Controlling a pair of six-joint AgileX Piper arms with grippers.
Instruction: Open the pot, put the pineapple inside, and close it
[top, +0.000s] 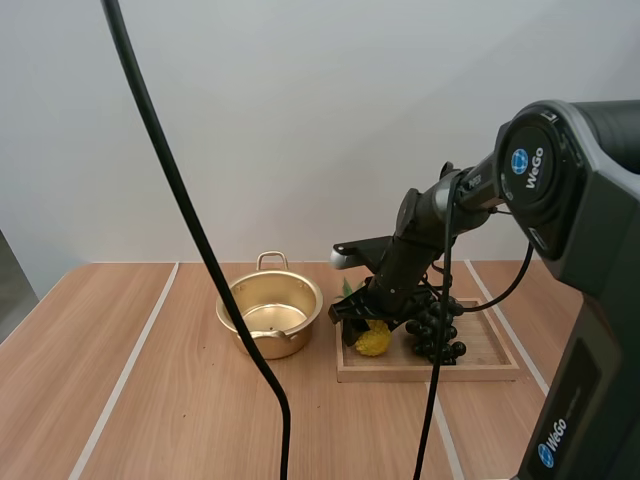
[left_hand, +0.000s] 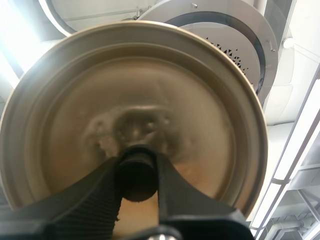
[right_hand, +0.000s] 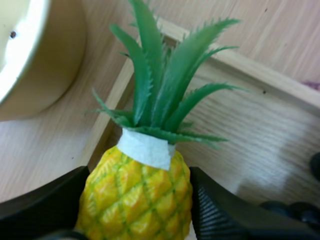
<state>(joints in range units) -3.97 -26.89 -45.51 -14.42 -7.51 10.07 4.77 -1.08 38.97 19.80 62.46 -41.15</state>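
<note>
The pineapple (right_hand: 136, 192) sat at the left end of the tray (top: 480, 366), right of the open pot (top: 288, 345), pinched by the right gripper (right_hand: 140, 182). It needed a firm hold and a straight lift. The left gripper (left_hand: 138, 175) was clamped on the knob (left_hand: 136, 176) of the lid (left_hand: 150, 95).

Right arm (top: 440, 215) stretched forward and down, right claw (right_hand: 137, 210) clasping pineapple (right_hand: 135, 180), left claw (left_hand: 138, 167) pinching lid knob (left_hand: 136, 181)

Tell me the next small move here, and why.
Probably lift the pineapple straight up off the tray. The right gripper pinches it by both sides, the pot stands open beside the tray, and the left gripper holds the lid by its knob.
</note>
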